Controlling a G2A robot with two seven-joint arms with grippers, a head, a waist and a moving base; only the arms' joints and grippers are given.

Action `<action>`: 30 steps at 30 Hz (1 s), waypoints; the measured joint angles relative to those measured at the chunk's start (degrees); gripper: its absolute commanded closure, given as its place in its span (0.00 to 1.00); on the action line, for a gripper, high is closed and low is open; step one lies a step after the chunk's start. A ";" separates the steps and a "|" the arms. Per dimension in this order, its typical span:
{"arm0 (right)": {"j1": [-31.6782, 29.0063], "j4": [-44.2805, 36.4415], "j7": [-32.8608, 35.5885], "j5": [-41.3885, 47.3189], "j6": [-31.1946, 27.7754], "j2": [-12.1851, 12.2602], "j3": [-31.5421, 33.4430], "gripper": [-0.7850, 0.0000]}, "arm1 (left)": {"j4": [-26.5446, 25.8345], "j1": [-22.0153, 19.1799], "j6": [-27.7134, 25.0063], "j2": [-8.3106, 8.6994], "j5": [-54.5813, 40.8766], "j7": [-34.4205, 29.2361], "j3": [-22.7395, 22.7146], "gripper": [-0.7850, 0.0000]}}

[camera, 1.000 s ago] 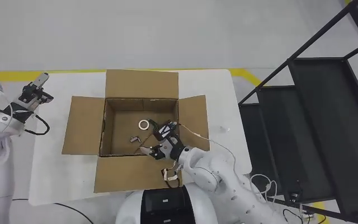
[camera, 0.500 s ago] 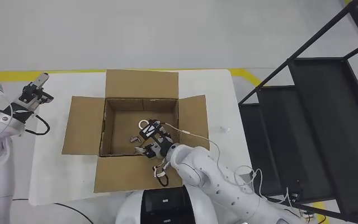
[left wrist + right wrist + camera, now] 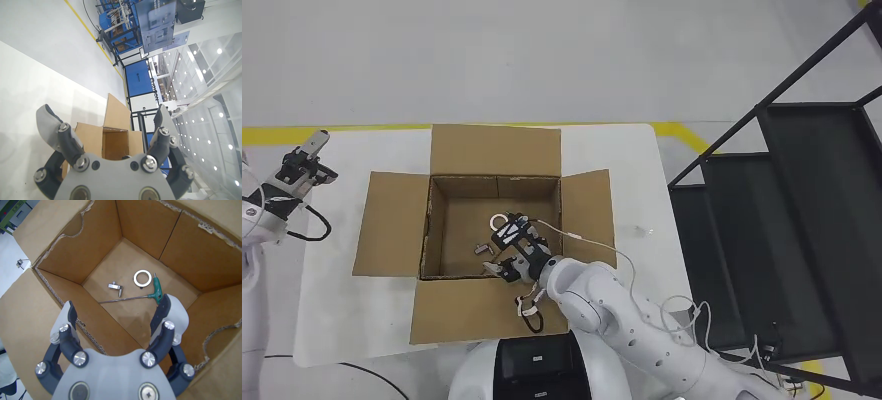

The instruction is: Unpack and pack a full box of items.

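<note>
Now | right fingers (image 3: 161, 311) spread, empty | hex key (image 3: 157, 291) beneath, on box (image 3: 151, 234) floor | left fingers (image 3: 48, 121) spread

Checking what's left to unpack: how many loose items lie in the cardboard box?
3, all on the floor of the box: a metal ring, a green-handled T-wrench right beside it, and a small metal bracket lying apart. The near wall may hide more.

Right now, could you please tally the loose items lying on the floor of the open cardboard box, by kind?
Flat silver metal ring: 1
Small silver metal bracket with a pin: 1
Green T-handled hex key with a long steel shaft: 1
Total: 3
</note>
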 measured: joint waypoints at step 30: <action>19.07 13.36 14.25 11.69 -7.35 -3.35 -0.01 0.00 | 0.00 0.00 0.00 0.00 0.00 0.00 0.00 0.00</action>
